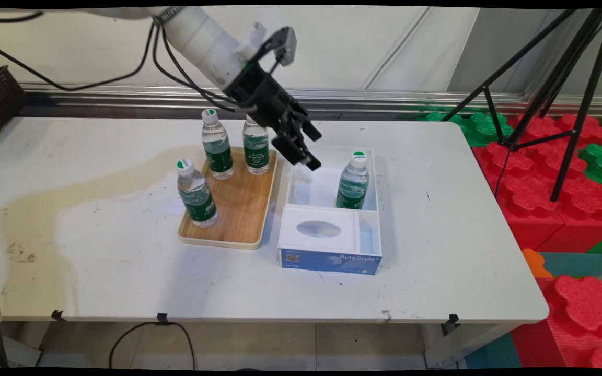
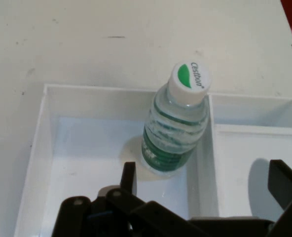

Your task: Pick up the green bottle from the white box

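Gripper point(image 1: 305, 149) is hanging above the far left part of the white box point(image 1: 332, 209), fingers point(image 1: 293, 151) spread apart and holding nothing. The box is sitting on the white desk point(image 1: 97, 261), with a blue front panel and a divider splitting it into a large far compartment and smaller near ones. One water bottle point(image 1: 354, 180) with a green label and white cap is standing upright in the far compartment, against its right side, just beside the gripper but not touching it. The hand view is showing what the main view does not: this bottle point(image 2: 175, 126) is standing right against the divider wall, and the two fingers point(image 2: 128, 180) are sitting well apart, one on each side of the bottle's line, the box point(image 2: 42, 148) floor bare between them. The main view alone is showing the wooden tray point(image 1: 238, 209) just left of the box, carrying three more upright bottles: one at its near left corner point(image 1: 196, 193), two at its far end point(image 1: 217, 151) point(image 1: 255, 146). The arm is partly covering the far right one. A black tripod point(image 1: 557, 104) is standing beyond the desk's right end over red and green foam blocks point(image 1: 567, 209).
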Controlling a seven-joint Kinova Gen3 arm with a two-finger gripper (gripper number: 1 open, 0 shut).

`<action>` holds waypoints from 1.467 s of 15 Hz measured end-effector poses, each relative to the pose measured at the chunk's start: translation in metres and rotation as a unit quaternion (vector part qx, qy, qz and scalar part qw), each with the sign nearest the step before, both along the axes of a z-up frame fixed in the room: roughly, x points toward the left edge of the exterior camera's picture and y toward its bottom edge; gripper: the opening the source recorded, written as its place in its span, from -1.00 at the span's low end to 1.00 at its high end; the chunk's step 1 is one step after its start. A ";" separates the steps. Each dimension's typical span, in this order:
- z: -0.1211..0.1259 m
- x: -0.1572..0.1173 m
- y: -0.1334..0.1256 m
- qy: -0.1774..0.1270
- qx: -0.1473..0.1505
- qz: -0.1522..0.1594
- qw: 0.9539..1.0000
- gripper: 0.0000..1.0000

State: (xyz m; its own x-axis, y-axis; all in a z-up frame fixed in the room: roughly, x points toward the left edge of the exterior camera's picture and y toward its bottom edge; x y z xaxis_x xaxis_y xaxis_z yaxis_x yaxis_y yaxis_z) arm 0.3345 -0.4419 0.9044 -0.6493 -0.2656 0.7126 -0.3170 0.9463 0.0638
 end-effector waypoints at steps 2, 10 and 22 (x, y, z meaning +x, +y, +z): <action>-0.009 -0.007 -0.002 0.002 -0.002 0.005 1.000 1.00; -0.051 -0.035 -0.011 0.021 -0.009 0.021 1.000 1.00; -0.085 -0.062 -0.011 0.045 -0.003 0.031 0.999 -1.00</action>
State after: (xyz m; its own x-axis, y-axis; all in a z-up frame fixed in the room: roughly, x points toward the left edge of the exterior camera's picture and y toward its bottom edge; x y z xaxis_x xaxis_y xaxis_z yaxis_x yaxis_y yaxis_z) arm 0.2722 -0.4524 0.8196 -0.5653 -0.2978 0.7693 -0.3678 0.9257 0.0882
